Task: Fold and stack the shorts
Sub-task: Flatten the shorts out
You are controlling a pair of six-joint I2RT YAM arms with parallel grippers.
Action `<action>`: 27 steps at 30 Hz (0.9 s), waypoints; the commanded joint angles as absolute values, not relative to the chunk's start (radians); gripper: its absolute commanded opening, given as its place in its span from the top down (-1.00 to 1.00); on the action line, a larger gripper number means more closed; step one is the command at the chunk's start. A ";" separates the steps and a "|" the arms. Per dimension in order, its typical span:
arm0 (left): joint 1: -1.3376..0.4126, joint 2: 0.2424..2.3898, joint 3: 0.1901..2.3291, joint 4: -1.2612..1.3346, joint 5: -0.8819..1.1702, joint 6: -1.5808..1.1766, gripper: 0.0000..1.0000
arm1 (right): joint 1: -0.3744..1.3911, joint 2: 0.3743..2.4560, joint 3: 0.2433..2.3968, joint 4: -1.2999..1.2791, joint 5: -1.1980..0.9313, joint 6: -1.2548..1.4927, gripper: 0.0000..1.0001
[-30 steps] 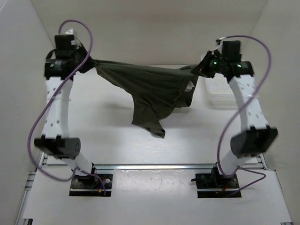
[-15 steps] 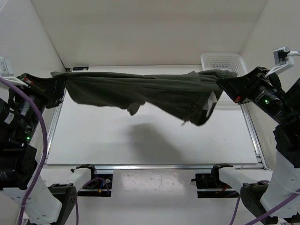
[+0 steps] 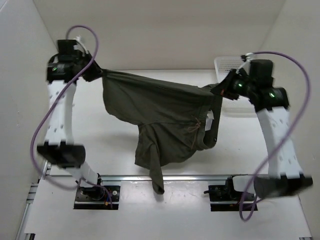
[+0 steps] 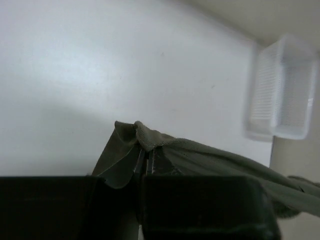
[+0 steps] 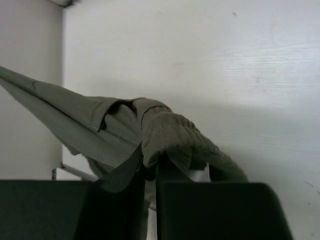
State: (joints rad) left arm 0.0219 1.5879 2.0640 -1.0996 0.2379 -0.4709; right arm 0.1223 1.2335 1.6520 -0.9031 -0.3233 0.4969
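Observation:
The dark olive-green shorts [image 3: 160, 120] hang in the air between my two arms, above the white table. My left gripper [image 3: 96, 71] is shut on one upper corner of the shorts [image 4: 165, 150]. My right gripper [image 3: 220, 89] is shut on the ribbed waistband at the other corner [image 5: 170, 132]. The fabric sags in the middle. One leg droops down to the table's near edge [image 3: 156, 182]. A drawstring shows near the right side [image 3: 196, 127].
A white basket [image 3: 235, 67] stands at the back right of the table, just behind my right gripper; it also shows in the left wrist view [image 4: 280, 90]. White walls enclose the table on the left, back and right. The metal base rail [image 3: 165, 177] runs along the near edge.
Both arms have swung back in from a wide, taut stretch. The shorts now hang lower and looser, with one leg dangling toward the near edge.

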 commanded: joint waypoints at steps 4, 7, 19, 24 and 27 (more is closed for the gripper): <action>0.044 1.952 2.136 -1.006 0.118 -0.426 0.79 | 0.107 1.701 1.699 -0.678 -0.213 0.437 1.00; 0.044 2.075 2.190 -1.015 0.118 -0.426 0.79 | 0.107 1.990 1.944 -0.704 -0.258 0.437 0.97; 0.054 2.116 2.197 -1.042 0.157 -0.428 -0.99 | 0.126 1.795 1.703 -0.623 -0.183 0.460 -0.56; -0.020 1.864 1.934 -1.029 0.051 -0.428 -0.99 | 0.135 1.642 1.376 -0.604 -0.167 0.460 -0.12; -0.081 1.712 1.699 -0.985 0.090 -0.439 -0.28 | 0.144 1.602 1.231 -0.580 -0.178 0.460 0.04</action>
